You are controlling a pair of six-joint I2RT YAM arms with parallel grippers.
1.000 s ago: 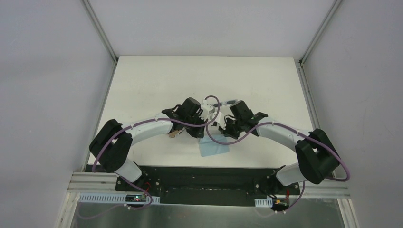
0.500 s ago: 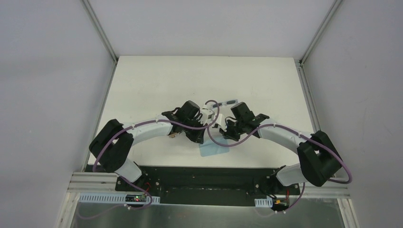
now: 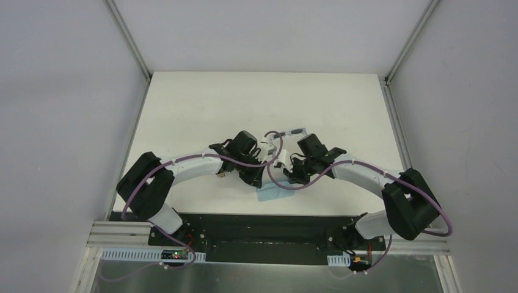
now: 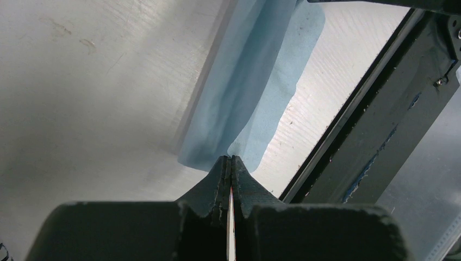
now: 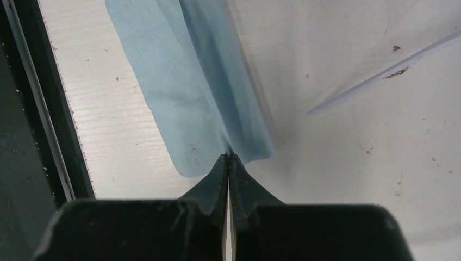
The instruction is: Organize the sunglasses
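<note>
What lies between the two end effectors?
The blue cloth: the left end effector and right end effector each pinch it, shown in both wrist views.

Both wrists slid a bit toward the table's point(image 3: 183, 110) near edge, L gripper more than R gripper. Visible blue cloth point(image 3: 272, 195) patch shrank. Sunglasses point(image 3: 294, 130) now more exposed behind R wrist.

table point(image 3: 201, 110): white, grey panels on three sides
left arm point(image 3: 189, 163): curves in from its base, wrist at table centre
right arm point(image 3: 360, 172): mirrors it, wrists nearly touching
cloth point(image 3: 275, 195): light blue, near edge, partly under both wrists
sunglasses point(image 3: 295, 130): just beyond right wrist, both dark lenses showing
jaws: hidden under the wrists
</note>
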